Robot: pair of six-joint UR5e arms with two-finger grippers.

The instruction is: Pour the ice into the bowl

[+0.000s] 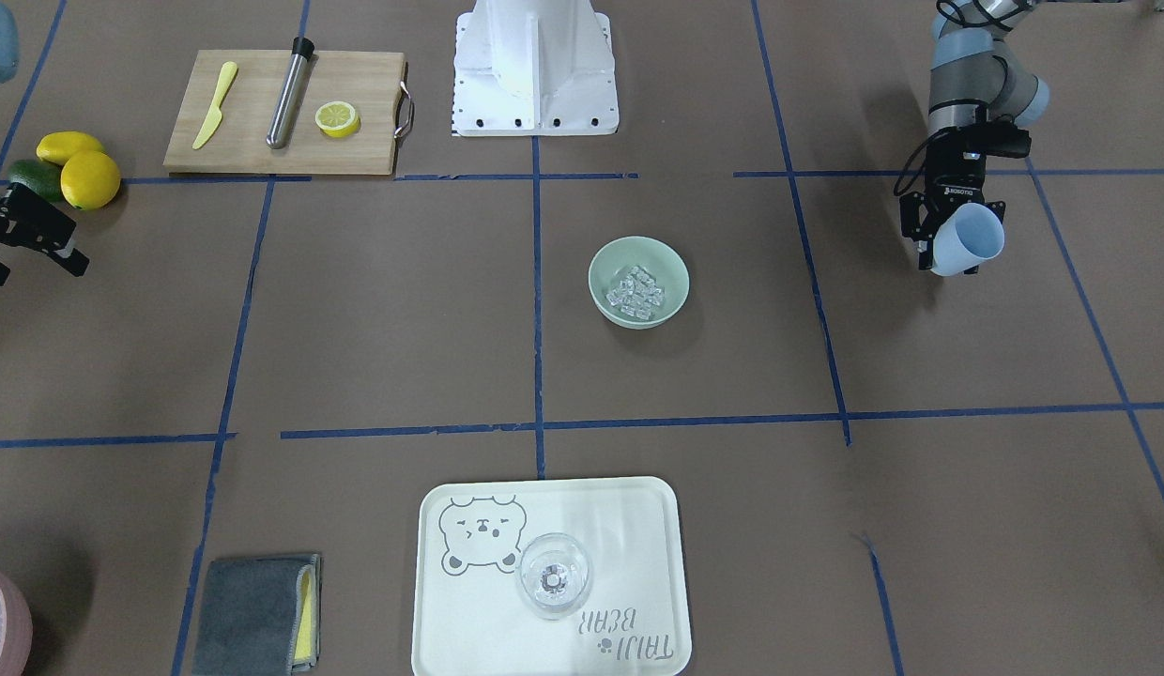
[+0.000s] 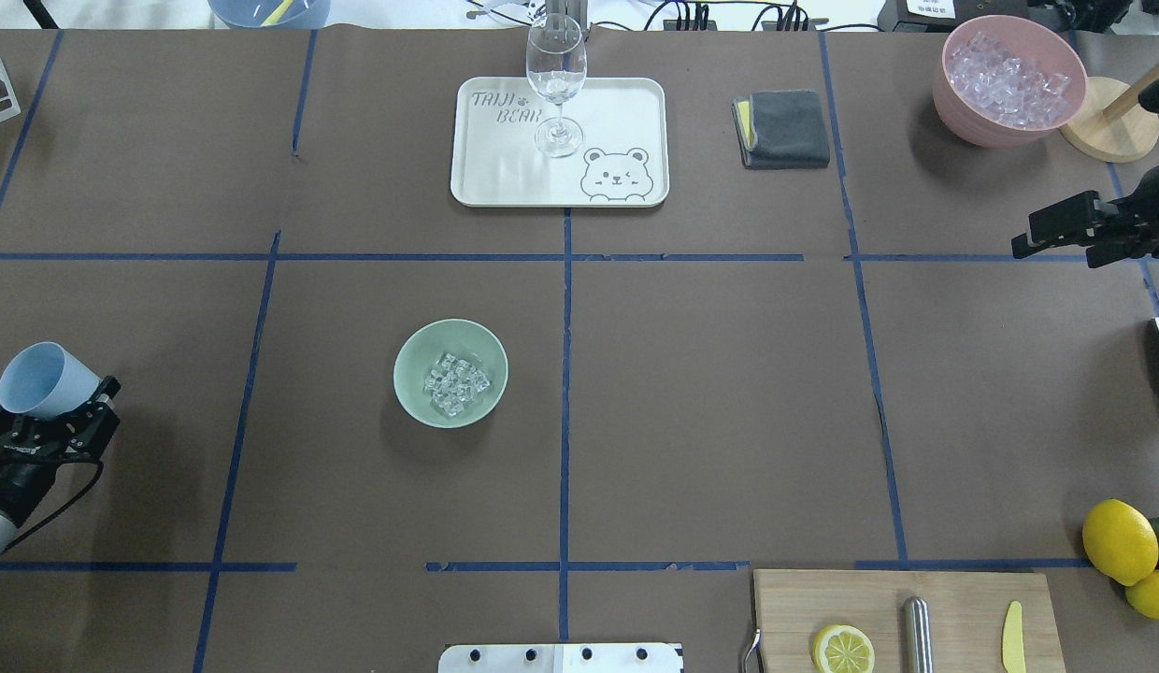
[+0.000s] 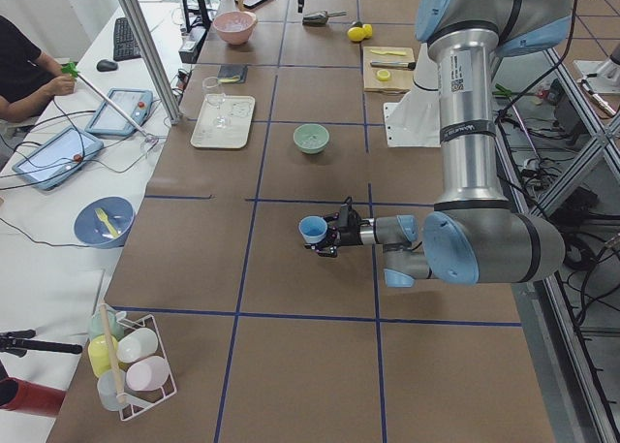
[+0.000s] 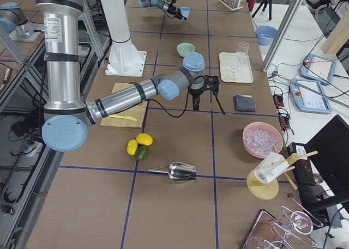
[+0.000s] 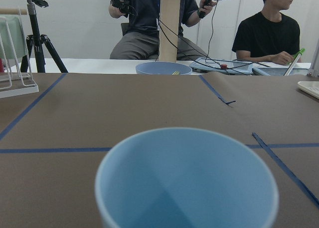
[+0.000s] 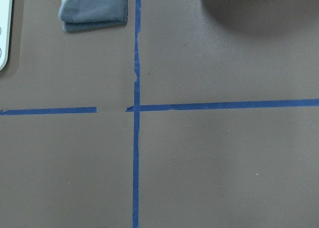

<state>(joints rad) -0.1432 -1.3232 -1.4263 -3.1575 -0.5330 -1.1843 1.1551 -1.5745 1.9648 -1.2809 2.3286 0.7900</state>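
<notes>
Clear ice (image 2: 455, 383) lies in the mint bowl (image 2: 409, 360) left of centre; we see the left gripper (image 2: 65, 409) pinching the blue cup (image 2: 35, 379) and the right gripper (image 2: 1033, 236) spread.

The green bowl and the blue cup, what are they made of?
The round pale mint-green bowl looks like plastic or glazed ceramic: even colour, soft sheen, not see-through. The pale blue cup looks like thin matte plastic: opaque, thin rim, no shine. The pictures cannot settle it.

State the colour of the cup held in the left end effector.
The cup is light blue, shown best in the overhead exterior view.
</notes>
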